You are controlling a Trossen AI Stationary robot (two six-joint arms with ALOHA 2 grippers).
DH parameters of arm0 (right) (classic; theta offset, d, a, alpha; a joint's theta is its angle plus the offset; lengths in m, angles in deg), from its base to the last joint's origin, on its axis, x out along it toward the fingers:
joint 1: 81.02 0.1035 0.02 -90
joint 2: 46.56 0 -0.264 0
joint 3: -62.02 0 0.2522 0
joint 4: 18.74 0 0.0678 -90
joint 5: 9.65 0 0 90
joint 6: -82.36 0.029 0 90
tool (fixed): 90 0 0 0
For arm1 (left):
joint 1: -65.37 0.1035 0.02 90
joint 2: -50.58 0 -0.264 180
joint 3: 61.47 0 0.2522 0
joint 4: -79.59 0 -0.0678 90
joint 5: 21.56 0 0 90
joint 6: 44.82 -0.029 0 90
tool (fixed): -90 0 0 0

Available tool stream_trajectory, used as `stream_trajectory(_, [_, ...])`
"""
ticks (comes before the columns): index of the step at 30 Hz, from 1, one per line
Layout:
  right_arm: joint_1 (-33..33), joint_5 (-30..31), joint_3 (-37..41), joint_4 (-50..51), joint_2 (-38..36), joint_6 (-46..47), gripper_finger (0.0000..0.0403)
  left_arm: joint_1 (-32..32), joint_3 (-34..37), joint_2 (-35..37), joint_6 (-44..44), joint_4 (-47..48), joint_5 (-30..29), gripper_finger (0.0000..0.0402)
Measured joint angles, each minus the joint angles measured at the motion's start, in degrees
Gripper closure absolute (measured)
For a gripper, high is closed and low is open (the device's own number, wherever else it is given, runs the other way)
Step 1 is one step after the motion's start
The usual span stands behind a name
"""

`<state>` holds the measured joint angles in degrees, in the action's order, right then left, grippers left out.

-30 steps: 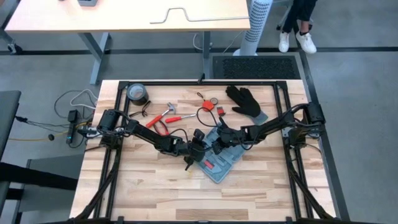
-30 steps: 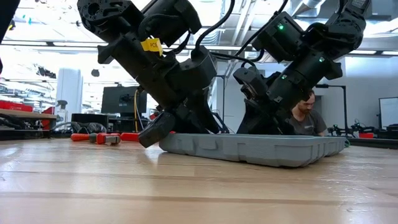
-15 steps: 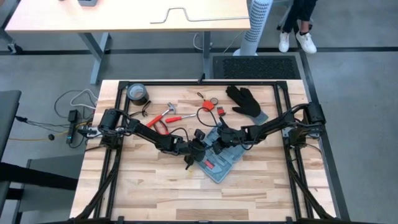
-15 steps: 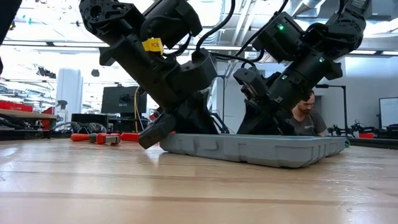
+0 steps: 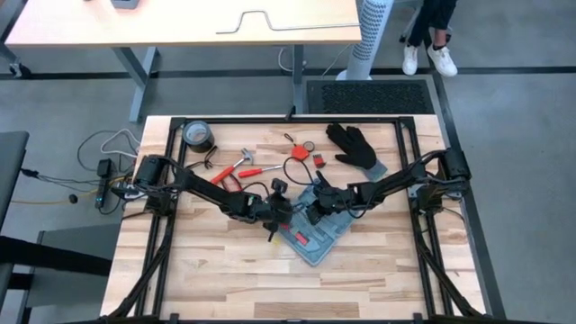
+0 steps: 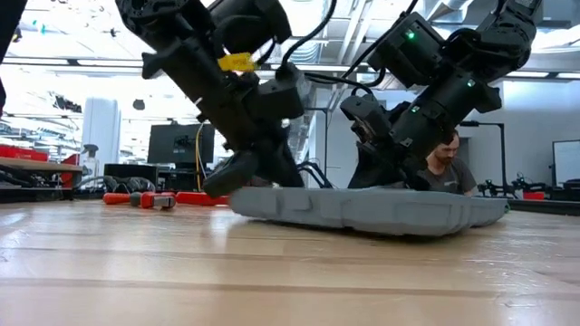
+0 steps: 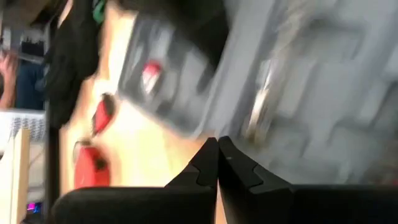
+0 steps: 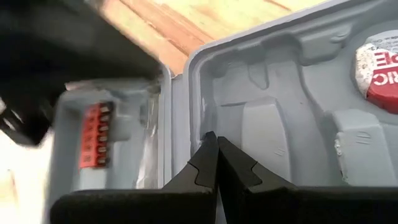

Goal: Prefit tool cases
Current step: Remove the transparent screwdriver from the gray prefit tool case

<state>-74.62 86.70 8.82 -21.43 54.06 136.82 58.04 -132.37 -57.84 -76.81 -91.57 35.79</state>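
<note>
Surface: wooden slats (image 5: 225, 270) inside a black frame, with grey floor around it and a second pale desk (image 5: 180, 22) beyond.
Tool case: we see the blue-grey tool case (image 5: 315, 232) lying open near the middle of the surface – in the low view (image 6: 362, 210) it sits flat on the wood, and its grey moulded recesses show in the right wrist view (image 8: 267, 118).
Case contents: a red bit holder (image 8: 93, 144) sits in one half, and a red-and-white round piece (image 8: 379, 71) in the other.
Left gripper: our left gripper (image 5: 279, 205) is at the case's left edge; its two dark fingers (image 7: 205, 165) are pressed together with nothing between them.
Right gripper: our right gripper (image 5: 313, 209) reaches in from the right, over the case's upper part; its fingers (image 8: 205, 158) are also together, tips at the hinge line between the two halves.
Loose things: a black glove (image 5: 354, 146), a dark tape roll (image 5: 198, 135), red-handled pliers (image 5: 236, 174) and a small red item (image 5: 317, 160) lie towards the far side – all apart from the case.
Room: a person (image 6: 444, 167) sits behind the surface in the low view.
</note>
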Motion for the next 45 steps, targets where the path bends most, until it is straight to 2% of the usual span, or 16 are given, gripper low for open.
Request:
stream_trajectory(3, [0.0,-0.72,0.08,0.32,-0.08,-0.54,0.0387,-0.04,0.17,2.09,4.05,5.22,-4.64,0.0401])
stream_trajectory(7, [0.87,-3.97,0.15,-1.86,-0.94,-0.86,0.0387,0.49,-0.09,5.9,16.21,14.24,-9.33,0.0401])
stream_trajectory(12, [3.1,-1.01,-0.98,-2.24,-5.08,-2.08,0.0392,-0.37,-0.06,8.25,28.57,21.02,-4.31,0.0401])
stream_trajectory(20, [11.15,1.95,-4.91,8.16,-5.37,-6.58,0.0397,-5.03,-0.13,8.48,34.68,19.82,5.13,0.0401])
stream_trajectory(24, [15.72,7.59,-5.33,13.17,-4.56,-0.77,0.0397,-7.62,-0.24,8.5,34.38,17.82,8.86,0.0401])
stream_trajectory(27, [18.97,12.92,-5.4,16.8,-4.67,4.29,0.0397,-8.69,-0.24,8.38,37.64,17.87,11.6,0.0401])
stream_trajectory(32, [25.36,20.86,-5.4,23.57,-4.67,11.95,0.0398,-10.13,-0.24,8.19,43.77,17.76,13.21,0.0401])
stream_trajectory(35, [27.94,24.82,-5.4,23.73,-4.67,12.15,0.0396,-10.83,-0.24,8.19,45.33,17.77,13.36,0.0401])
stream_trajectory(38, [28.53,25.24,-5.4,22.35,-4.7,7.81,0.0373,-11.25,-0.24,8.19,46.63,17.25,13.26,0.0401])
stream_trajectory(42, [26.42,24.9,-5.4,16.99,-4.7,0.1,0.0315,-11.47,-0.24,8.19,48.95,16.71,14.03,0.0401])
stream_trajectory(45, [23.35,21.66,-5.4,12.05,-4.7,-6.29,0.0269,-11.42,-0.24,8.19,50.3,15.95,14.51,0.0401])
